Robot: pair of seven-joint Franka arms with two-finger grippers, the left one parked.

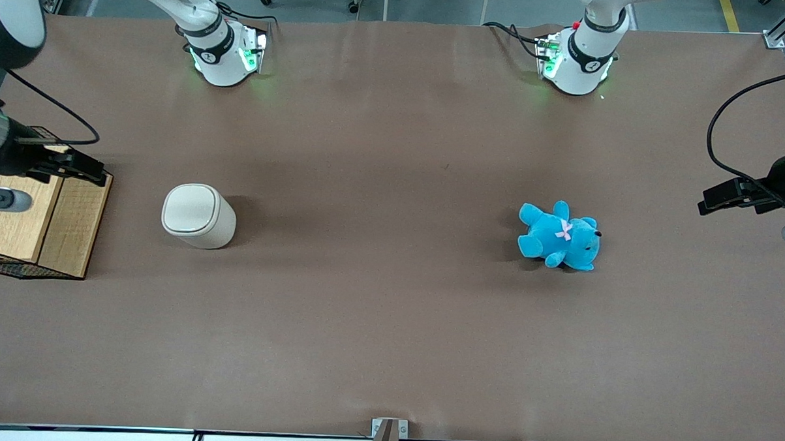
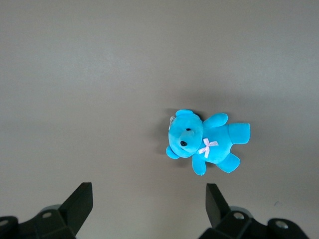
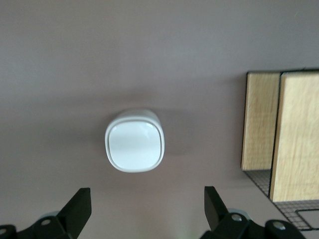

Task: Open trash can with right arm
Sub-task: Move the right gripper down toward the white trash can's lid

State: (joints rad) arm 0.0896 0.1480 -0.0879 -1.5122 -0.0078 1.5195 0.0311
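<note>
The trash can (image 1: 198,215) is a small cream-white bin standing upright on the brown table, its flat lid shut. It also shows in the right wrist view (image 3: 134,147), seen from above. My right gripper (image 1: 92,169) hangs high above the table near the trash can and apart from it, with the wood-and-mesh box off to one side. In the right wrist view the gripper (image 3: 146,206) is open and empty, its two dark fingers (image 3: 79,205) spread wide with only bare table between them.
A wood-and-black-wire-mesh box (image 1: 39,228) stands at the working arm's end of the table, beside the trash can; it also shows in the right wrist view (image 3: 279,134). A blue teddy (image 1: 558,236) lies toward the parked arm's end.
</note>
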